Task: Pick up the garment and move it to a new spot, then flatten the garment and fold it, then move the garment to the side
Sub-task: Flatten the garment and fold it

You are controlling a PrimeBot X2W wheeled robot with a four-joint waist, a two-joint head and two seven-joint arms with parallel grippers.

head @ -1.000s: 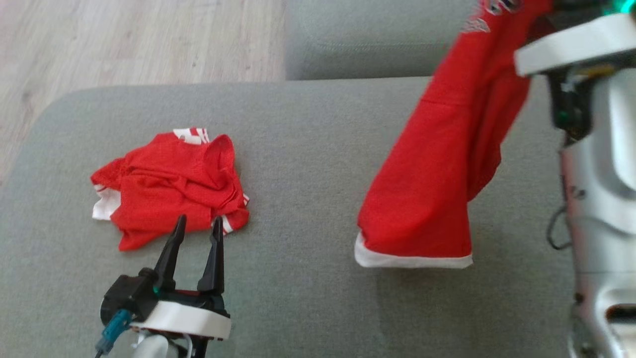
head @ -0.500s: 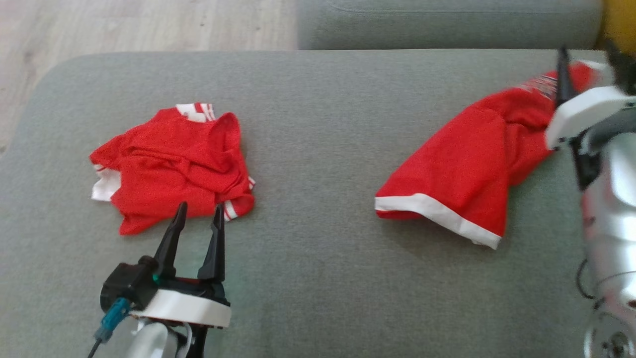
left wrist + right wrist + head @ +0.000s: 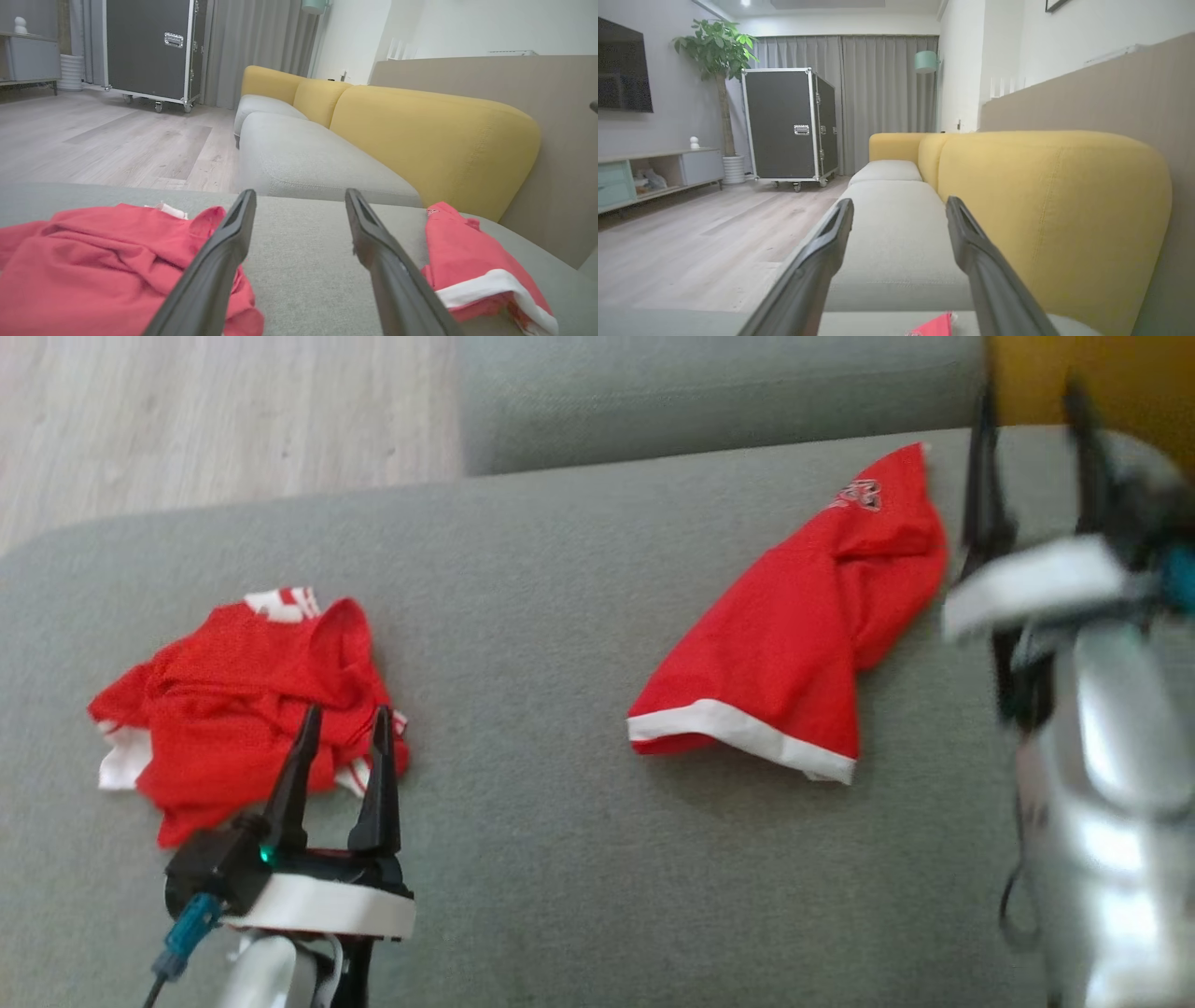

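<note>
Right, the red garment w/ white hem (image 3: 794,644) lies loose on the grey sofa seat (image 3: 541,616), toward the robot's right and near the back edge, hem end pointing to the front. The right gripper (image 3: 1032,457) is just beside its top corner, fingers spread apart w/ nothing between them; not touching the cloth as far as the head view shows. A small print (image 3: 861,495) sits near the top corner, too blurred to read. The left gripper (image 3: 345,714) has its fingers apart too, tips over the near edge of a crumpled red jersey (image 3: 215,709) w/ white trim, well apart from the first garment. In the right wrist view a black flight case (image 3: 784,126) on wheels stands shut, latch on front. A low cabinet (image 3: 654,172) has an open cubby w/ sth pale inside, can't tell what.
</note>
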